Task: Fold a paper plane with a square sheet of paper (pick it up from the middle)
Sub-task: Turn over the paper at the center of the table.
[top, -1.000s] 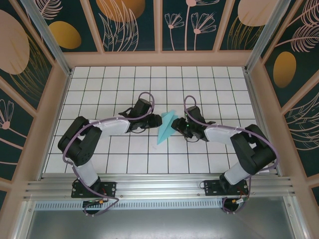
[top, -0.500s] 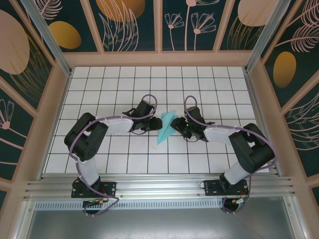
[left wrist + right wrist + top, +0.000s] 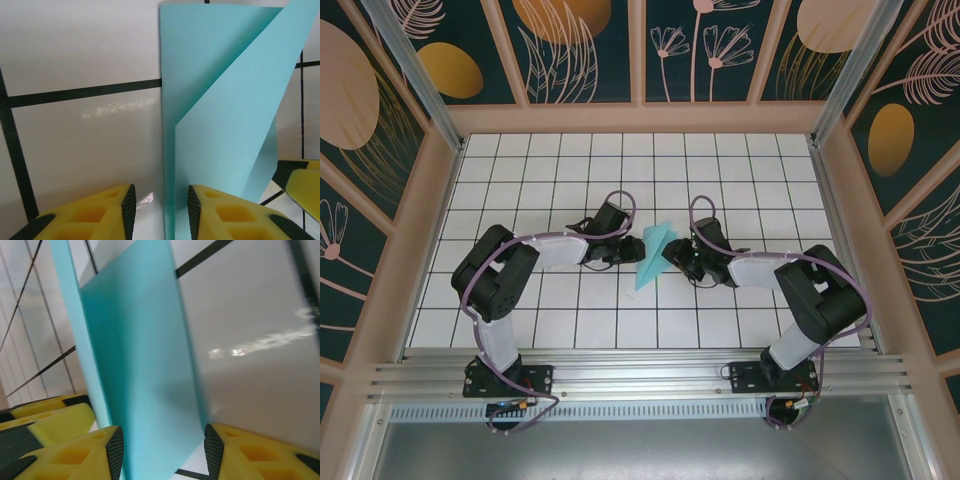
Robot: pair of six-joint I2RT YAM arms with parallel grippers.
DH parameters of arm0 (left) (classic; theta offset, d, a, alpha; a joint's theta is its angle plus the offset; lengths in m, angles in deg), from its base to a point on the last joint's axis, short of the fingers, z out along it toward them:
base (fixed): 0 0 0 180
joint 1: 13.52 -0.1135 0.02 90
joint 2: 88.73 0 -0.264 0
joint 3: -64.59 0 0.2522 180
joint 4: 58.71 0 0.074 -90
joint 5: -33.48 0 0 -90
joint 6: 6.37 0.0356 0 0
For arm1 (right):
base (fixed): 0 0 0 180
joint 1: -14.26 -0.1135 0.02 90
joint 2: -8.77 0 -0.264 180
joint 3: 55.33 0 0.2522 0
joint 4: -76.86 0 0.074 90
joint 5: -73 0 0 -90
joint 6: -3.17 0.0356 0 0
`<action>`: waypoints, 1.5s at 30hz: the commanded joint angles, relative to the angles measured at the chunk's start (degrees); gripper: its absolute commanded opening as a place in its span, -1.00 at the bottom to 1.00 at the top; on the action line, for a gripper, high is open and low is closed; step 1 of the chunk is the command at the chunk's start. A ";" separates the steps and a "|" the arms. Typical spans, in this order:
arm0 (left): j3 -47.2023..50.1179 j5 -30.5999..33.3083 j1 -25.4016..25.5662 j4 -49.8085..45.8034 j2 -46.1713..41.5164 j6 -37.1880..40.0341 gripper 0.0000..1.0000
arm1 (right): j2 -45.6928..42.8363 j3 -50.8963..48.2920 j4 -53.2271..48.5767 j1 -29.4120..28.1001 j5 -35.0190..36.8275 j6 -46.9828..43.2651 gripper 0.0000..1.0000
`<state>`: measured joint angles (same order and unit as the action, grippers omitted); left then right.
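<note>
Item: sheet of paper, light cyan, partly folded into a narrow pointed shape.
Location: near the centre of the table, long axis running from 1 o'clock to 7 o'clock in the top view.
Left gripper: at 9 o'clock of the sheet. Jaws are parted by a narrow gap with the sheet's straight edge lying in it, and no clamping is visible.
Right gripper: at 3 o'clock of the sheet. Jaws are wide apart with a standing panel of the sheet between the pads, and it holds nothing.
Weight: judged very light, so any brush from a finger is likely to shift it.
Stiffness: judged thin and limp. The raised flap stands off the table on its crease alone and would spring back if released.
Surface: the glossy tiles suggest the sheet slides easily, and one arm should pin it while the other works.
Fragility: prone to stray creases and tears, so close gently.
Hold point: on a doubled edge near mid-length. Avoid the tip at 7 o'clock.
Hidden: the lower layers under the flap, and the sheet's near end below the left wrist view.
Unclear: the fold count, and whether the pads touch the paper. The right wrist view is blurred.
</note>
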<state>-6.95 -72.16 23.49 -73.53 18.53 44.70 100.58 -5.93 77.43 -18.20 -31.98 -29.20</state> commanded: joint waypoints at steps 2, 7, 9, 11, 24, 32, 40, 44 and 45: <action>-1.02 -1.54 -0.08 -0.96 1.77 1.15 -0.28 | 0.83 -0.39 4.54 -0.58 -2.24 0.93 -0.02; -0.77 -2.35 -0.10 -0.75 2.20 1.08 -0.30 | 1.22 -0.63 6.12 -0.58 -2.62 0.78 -0.02; -0.50 -2.55 -0.02 -0.44 2.25 0.82 -0.31 | 1.47 -1.28 8.71 -0.56 -3.49 1.28 -0.02; -0.43 -2.49 -0.01 -0.43 2.25 0.75 -0.32 | 1.90 -1.52 10.30 -0.56 -3.65 1.77 0.00; -0.05 -1.24 -0.02 -0.27 1.92 -0.08 -0.37 | 6.57 0.47 17.20 -0.96 -5.49 1.21 -0.10; -0.48 -1.24 -0.01 -0.27 1.98 -0.26 -0.39 | 10.38 3.51 18.32 -1.50 -6.74 0.07 -0.22; -0.33 -0.63 -0.01 -0.28 1.47 -0.58 -0.39 | 12.25 5.73 17.22 -1.69 -6.49 -1.39 -0.46; 0.02 -0.40 -0.01 0.31 0.35 -0.82 -0.39 | 11.86 6.33 15.71 -1.80 -5.74 -2.95 -0.66; 0.35 -0.34 0.03 0.83 -0.25 -1.03 -0.39 | 11.62 6.73 14.90 -1.75 -5.80 -3.65 -0.72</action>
<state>-6.99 -72.33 23.21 -73.53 18.80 44.39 112.18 -0.92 93.25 -19.49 -38.03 -30.23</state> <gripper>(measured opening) 0.304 0.154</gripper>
